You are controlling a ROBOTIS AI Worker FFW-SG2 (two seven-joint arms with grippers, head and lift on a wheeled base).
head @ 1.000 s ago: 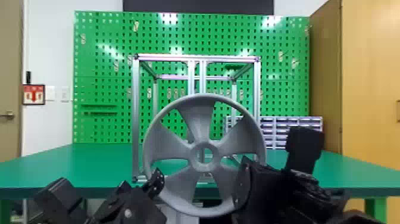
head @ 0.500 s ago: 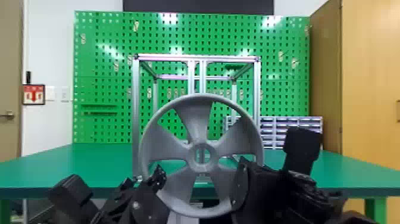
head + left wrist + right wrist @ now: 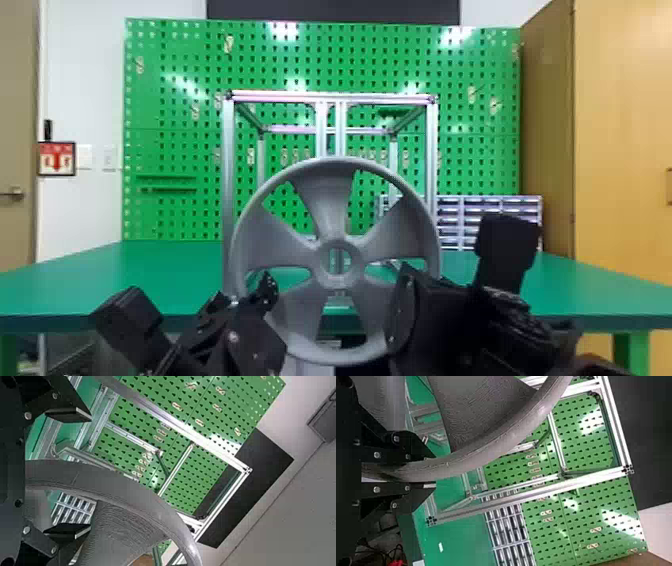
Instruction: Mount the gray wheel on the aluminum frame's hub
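In the head view the gray wheel (image 3: 325,200) is upright, its face toward me, in front of the aluminum frame (image 3: 330,97). My right gripper (image 3: 402,310) holds its lower right rim; in the right wrist view, that gripper (image 3: 433,471) is shut on the rim of the wheel (image 3: 494,451). At the wheel's lower left is my left gripper (image 3: 267,312). From the left wrist, the left gripper (image 3: 89,472) is open, its fingers wide apart on either side of the rim of the wheel (image 3: 119,489). Metal parts show through the wheel's center hole, but the hub itself cannot be made out.
The frame stands on the green table (image 3: 165,275), before a green pegboard (image 3: 175,100). Behind it to the right is a drawer organizer (image 3: 455,200). A wooden cabinet (image 3: 620,125) is at the far right.
My left gripper has moved to the right, closer around the wheel's lower left rim. The wheel and the right gripper have shifted slightly left.
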